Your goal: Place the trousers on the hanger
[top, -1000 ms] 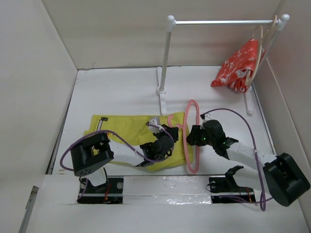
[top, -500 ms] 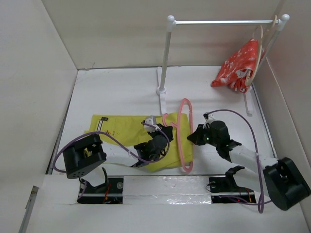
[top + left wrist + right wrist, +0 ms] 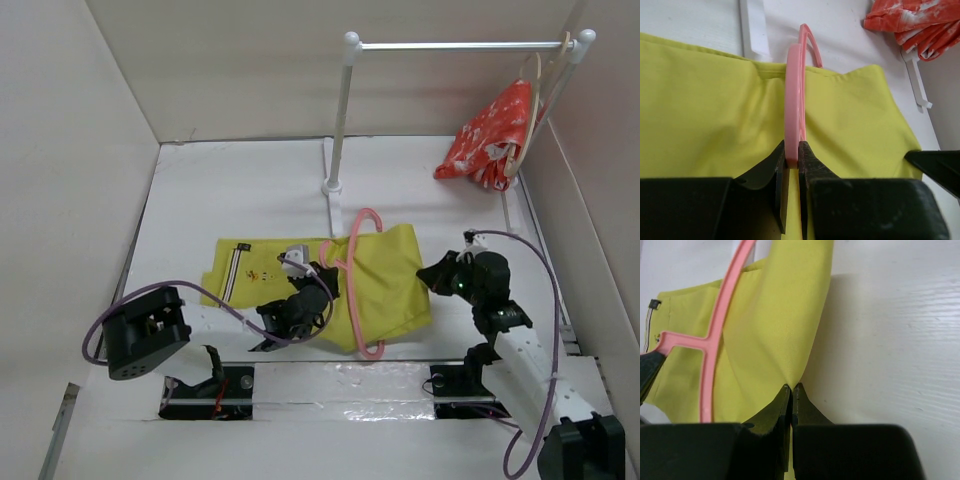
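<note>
The left tool is pressed together on the pink hanger, pinching its thin frame between both tips and standing it on edge over the surface. Held like this, I judge, the frame acts as an open loop for cloth to pass through rather than lying flat. The right tool is shut on a fold at the edge of the trousers, with a small peak of yellow cloth caught between its tips. That grip suits drawing the leg end sideways, away from the left arm, so the fabric slides across the hanger's bar. The trousers lie spread on the surface in front of both arms. The striped waistband end is toward the left wall and the leg end toward the right. Seen from above, the hanger crosses them at about the middle. Yellow cloth shows on both sides of the pink frame in the left wrist view, so the trousers appear to be threaded through it. The pictures do not settle whether the cloth rides over the bar or only lies under it. Relative to the tools, the cloth sits directly beneath and around the left one. The right one touches only the far right edge, beside bare surface.
</note>
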